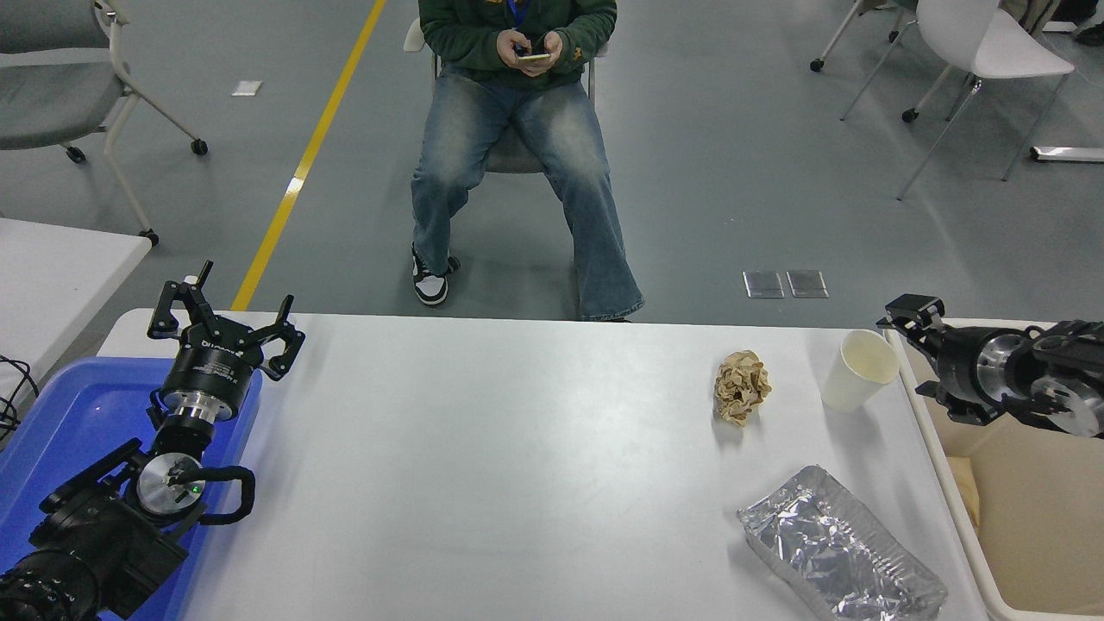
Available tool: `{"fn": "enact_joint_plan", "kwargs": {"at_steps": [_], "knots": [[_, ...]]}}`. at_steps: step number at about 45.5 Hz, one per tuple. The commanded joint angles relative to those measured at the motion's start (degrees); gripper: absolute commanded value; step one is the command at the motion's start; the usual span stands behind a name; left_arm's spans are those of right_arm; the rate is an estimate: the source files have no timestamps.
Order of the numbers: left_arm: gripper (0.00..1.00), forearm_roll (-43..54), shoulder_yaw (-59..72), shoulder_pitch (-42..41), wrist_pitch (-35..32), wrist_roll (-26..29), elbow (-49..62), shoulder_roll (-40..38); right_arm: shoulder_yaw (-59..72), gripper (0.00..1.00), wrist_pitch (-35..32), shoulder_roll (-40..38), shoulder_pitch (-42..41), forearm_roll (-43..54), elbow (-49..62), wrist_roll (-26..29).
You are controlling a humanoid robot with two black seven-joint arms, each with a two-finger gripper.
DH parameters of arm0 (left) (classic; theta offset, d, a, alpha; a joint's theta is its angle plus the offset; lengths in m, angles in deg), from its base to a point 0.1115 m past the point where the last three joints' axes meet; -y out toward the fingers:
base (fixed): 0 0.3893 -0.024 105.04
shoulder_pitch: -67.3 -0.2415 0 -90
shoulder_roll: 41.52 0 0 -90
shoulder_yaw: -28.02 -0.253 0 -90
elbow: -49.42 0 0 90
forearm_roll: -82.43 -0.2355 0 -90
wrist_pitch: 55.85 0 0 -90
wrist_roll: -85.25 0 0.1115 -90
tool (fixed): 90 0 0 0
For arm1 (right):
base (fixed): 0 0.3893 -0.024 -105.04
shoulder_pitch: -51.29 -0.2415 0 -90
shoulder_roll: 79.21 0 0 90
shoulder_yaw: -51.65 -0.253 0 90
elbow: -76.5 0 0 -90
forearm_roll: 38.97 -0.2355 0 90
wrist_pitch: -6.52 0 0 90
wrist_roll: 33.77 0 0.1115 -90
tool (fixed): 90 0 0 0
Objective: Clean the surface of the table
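Note:
The table surface (517, 448) is a wide white-grey top with rounded corners. On its right part lie a crumpled brown paper ball (741, 386), a white paper cup (859, 369) standing upright, and a crinkled foil bag (841, 548) near the front edge. My right gripper (916, 354) hangs past the table's right edge, over the bin, just right of the cup; it is open and empty. My left gripper (224, 323) is parked open at the lower left, above the blue tray.
A beige bin (1026, 483) stands against the table's right side. A blue plastic tray (60, 414) sits at the left under my left arm. A person (517, 129) sits on a chair beyond the far edge, holding a phone. A smaller white table (52, 276) is at the left.

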Motion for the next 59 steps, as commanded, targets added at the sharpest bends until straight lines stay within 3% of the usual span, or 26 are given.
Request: {"fn": "enact_joint_plan", "kwargs": {"at_steps": [1, 18, 27, 44, 50, 59], "knots": [[1.00, 0.0, 0.0, 0.0, 0.0, 0.0, 0.0, 0.0, 0.9, 0.98, -1.4, 3.6, 0.5, 0.3, 5.8, 1.6], [1.00, 0.0, 0.0, 0.0, 0.0, 0.0, 0.0, 0.0, 0.9, 0.98, -3.1, 10.6, 3.0, 1.1, 12.6, 2.7], [1.00, 0.0, 0.0, 0.0, 0.0, 0.0, 0.0, 0.0, 1.0, 0.90, -3.2, 12.6, 4.0, 1.3, 14.2, 2.7], [1.00, 0.0, 0.0, 0.0, 0.0, 0.0, 0.0, 0.0, 3.9, 0.85, -4.5, 16.7, 5.0, 2.7, 20.4, 2.7], [1.00, 0.0, 0.0, 0.0, 0.0, 0.0, 0.0, 0.0, 4.1, 0.66, -5.7, 16.9, 5.1, 2.7, 21.2, 2.7], [1.00, 0.0, 0.0, 0.0, 0.0, 0.0, 0.0, 0.0, 4.2, 0.22, -8.2, 17.2, 5.1, 2.7, 22.0, 3.1]]}}
